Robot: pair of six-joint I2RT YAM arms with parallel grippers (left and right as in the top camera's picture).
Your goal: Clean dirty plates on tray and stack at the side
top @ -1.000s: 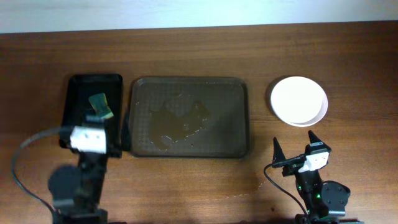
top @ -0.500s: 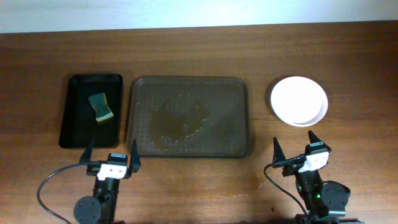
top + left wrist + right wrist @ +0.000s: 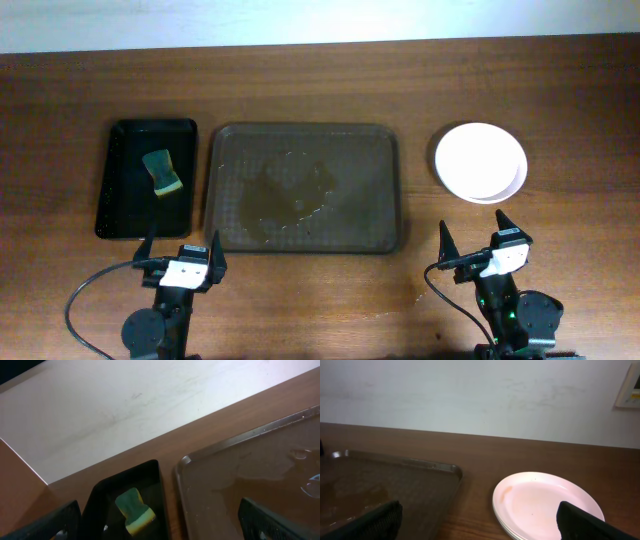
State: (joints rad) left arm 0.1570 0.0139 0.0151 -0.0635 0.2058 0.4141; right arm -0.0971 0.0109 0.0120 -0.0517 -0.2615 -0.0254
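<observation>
Brown wood table (image 3: pixel 320 80) fills my overhead view, and from what I see the job looks all but finished. The plates (image 3: pixel 480 162) sit stacked on the bare wood, well to the right of the tray (image 3: pixel 370 220), which holds nothing but a wet patch (image 3: pixel 290 195). Both arms are pulled back to the near edge. The left gripper (image 3: pixel 181 250) and the right gripper (image 3: pixel 474 238) are each spread wide and hold nothing. To close this out properly, I'd keep both arms parked low and clear of the tray rim and give the stack one check before calling it. In the right wrist view the top plate shows a faint orange tinge near its left rim. I can't tell whether that is a leftover smear or just the light. If it is a smear, the sponge (image 3: pixel 162 172) is ready in the black tray (image 3: pixel 115 200). Compared with a second ago, the left arm has withdrawn from over the black tray, leaving the sponge uncovered. In the last half second it only drifted slightly right. The right arm and the plates haven't moved.
</observation>
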